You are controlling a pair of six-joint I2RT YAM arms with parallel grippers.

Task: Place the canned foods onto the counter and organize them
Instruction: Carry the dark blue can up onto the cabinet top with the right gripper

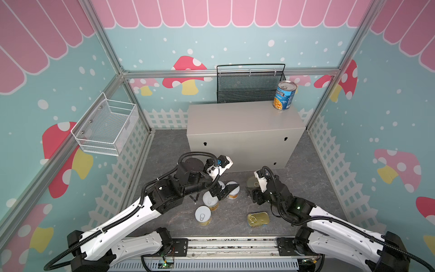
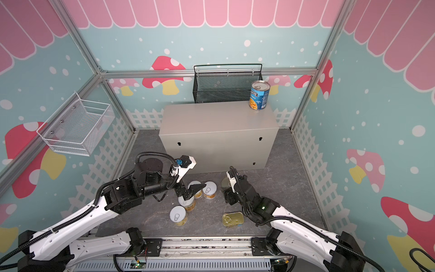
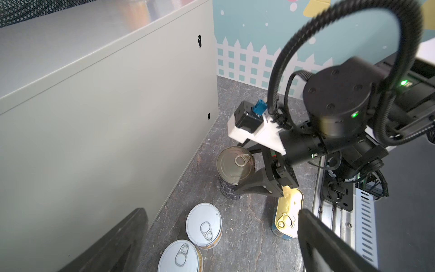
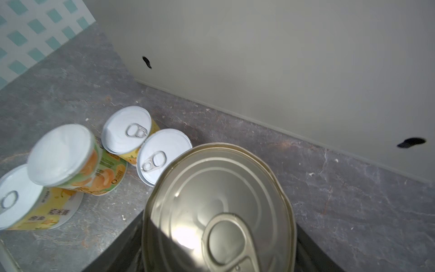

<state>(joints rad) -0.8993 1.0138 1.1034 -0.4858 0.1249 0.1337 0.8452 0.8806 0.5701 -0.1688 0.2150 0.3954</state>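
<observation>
both top views high, facing down, wrist views close, seemingly sharing tins (image 3: 203, 226)

Staged robot test cell, aluminium frame (image 1: 153, 75), mushroom wallpaper (image 1: 188, 63)

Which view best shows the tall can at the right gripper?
Left wrist view: the tall can stands upright, top and side visible, the right gripper closed on it. The right wrist view shows only its lid; in both top views the right arm hides most of it.
</observation>
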